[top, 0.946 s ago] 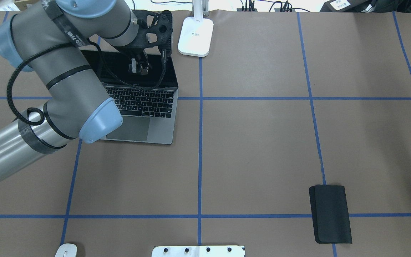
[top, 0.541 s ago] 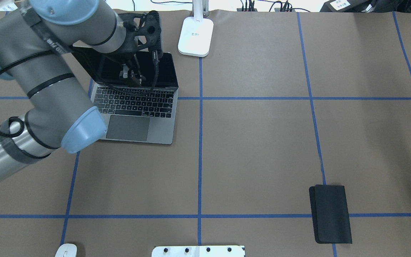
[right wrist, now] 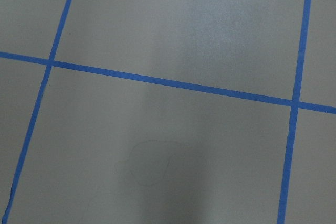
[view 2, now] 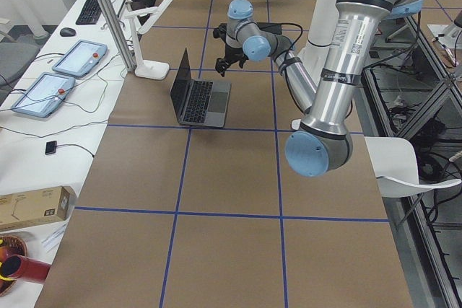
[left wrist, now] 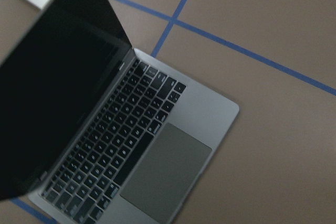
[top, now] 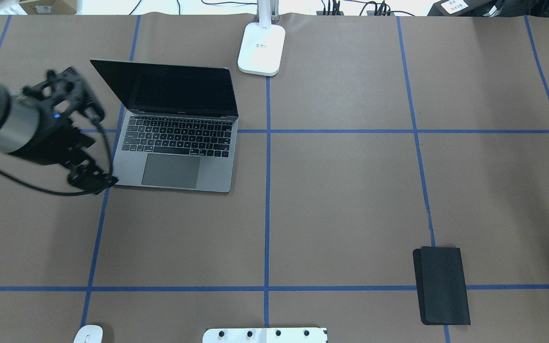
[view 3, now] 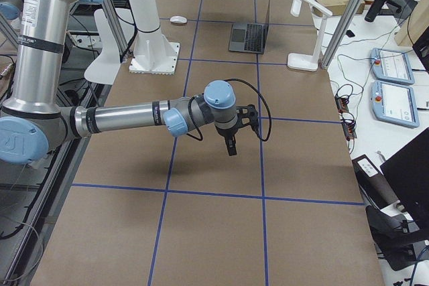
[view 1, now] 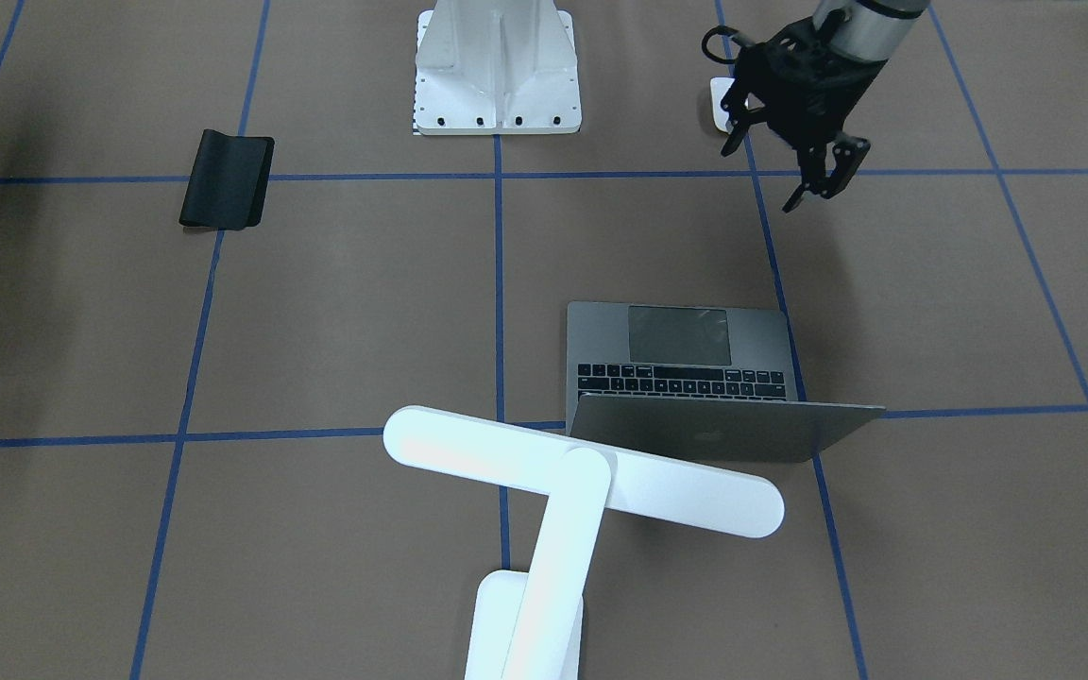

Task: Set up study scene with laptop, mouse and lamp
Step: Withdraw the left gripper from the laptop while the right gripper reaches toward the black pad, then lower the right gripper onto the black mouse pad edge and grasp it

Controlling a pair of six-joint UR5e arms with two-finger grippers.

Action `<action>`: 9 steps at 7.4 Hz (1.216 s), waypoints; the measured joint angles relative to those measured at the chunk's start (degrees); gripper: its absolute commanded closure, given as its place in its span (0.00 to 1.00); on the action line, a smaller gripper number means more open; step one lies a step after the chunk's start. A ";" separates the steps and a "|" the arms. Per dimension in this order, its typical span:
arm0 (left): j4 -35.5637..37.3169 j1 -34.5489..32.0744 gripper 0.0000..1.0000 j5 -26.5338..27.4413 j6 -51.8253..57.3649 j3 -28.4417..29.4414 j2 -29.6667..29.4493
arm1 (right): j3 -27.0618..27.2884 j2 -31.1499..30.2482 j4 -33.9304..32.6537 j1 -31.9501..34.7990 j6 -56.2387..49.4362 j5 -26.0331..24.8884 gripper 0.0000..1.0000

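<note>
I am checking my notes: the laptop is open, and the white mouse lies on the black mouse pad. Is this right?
No. The laptop is open, but the mouse lies on the bare table, far from the empty mouse pad. The overhead exterior view shows this.

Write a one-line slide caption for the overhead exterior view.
Open laptop on the table, left gripper beside its front-left corner, lamp beyond, mouse at near edge.

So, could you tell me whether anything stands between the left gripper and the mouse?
Nothing visible does: only bare table lies between the left gripper and the mouse; the laptop sits off to the side.
</note>
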 measured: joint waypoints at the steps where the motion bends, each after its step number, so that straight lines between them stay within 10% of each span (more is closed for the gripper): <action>1: -0.19 0.27 0.00 -1.22 -8.77 -2.99 5.52 | 1.27 -0.15 -0.02 -2.54 2.75 0.34 0.00; 6: -6.78 16.11 0.00 6.32 -61.24 -4.62 15.88 | 14.87 4.66 0.07 -25.06 31.74 -2.41 0.02; 9: -19.59 19.08 0.00 6.01 -67.48 -2.85 27.17 | 17.50 7.53 0.10 -35.19 39.08 -5.46 0.03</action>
